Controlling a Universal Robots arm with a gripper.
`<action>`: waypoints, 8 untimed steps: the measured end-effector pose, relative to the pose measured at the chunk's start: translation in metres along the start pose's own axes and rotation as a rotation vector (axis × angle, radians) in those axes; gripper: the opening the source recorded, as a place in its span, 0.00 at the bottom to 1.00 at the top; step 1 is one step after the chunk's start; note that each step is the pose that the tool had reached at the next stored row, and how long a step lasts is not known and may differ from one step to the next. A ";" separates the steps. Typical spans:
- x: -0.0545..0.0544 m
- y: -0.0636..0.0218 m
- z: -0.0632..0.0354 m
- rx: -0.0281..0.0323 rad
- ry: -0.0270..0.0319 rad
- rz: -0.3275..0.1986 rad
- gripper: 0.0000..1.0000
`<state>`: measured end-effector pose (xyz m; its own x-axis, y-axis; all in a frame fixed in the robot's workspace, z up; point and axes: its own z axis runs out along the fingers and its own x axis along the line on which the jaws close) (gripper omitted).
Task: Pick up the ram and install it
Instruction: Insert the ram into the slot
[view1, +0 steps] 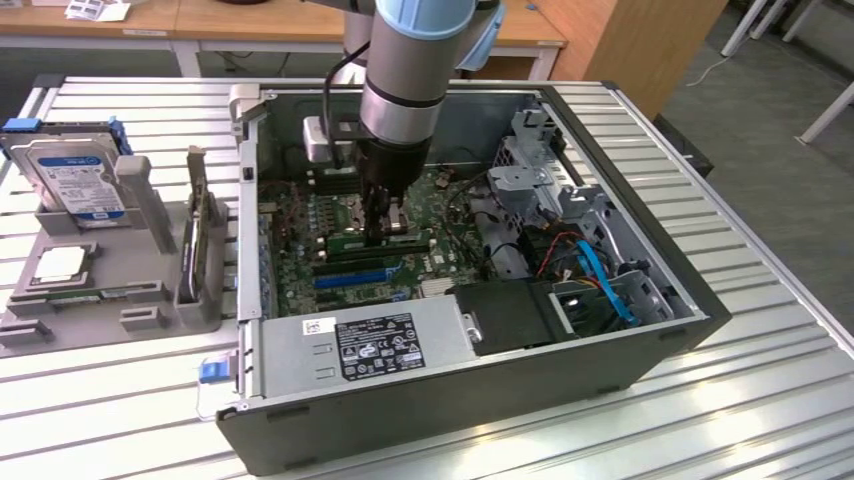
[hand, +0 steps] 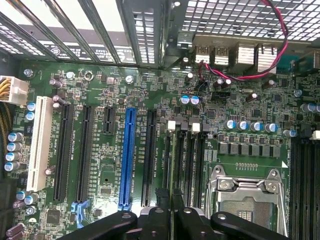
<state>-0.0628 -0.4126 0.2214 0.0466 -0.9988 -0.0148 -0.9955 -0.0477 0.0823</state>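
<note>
In the exterior view my gripper (view1: 387, 230) reaches down into the open computer case (view1: 667, 330), over the motherboard. Its fingers are shut on the ram (view1: 350, 242), a thin green stick that lies along the memory slots just under the fingertips. I cannot tell whether the ram is seated in a slot. In the wrist view the gripper (hand: 167, 212) shows two dark fingers close together, lined up with the row of black memory slots (hand: 187, 155). A second, similar stick (view1: 200, 240) stands on edge in the grey holder outside the case.
The grey holder (view1: 147, 300) at the exterior view's left also carries a hard drive (view1: 74, 180) and a square CPU (view1: 60, 262). Inside the case are the CPU socket (hand: 247, 200), a blue expansion slot (hand: 127, 155), the power supply (view1: 367, 345) and blue cables (view1: 607, 290).
</note>
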 end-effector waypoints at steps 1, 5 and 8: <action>0.000 0.0000 0.0000 0.0002 -0.0011 0.000 0.13; 0.000 -0.0001 0.0001 0.0008 -0.0021 0.000 0.13; 0.000 -0.0001 0.0009 0.0027 -0.0020 0.000 0.13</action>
<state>-0.0628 -0.4127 0.2205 0.0468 -0.9988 -0.0168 -0.9957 -0.0480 0.0796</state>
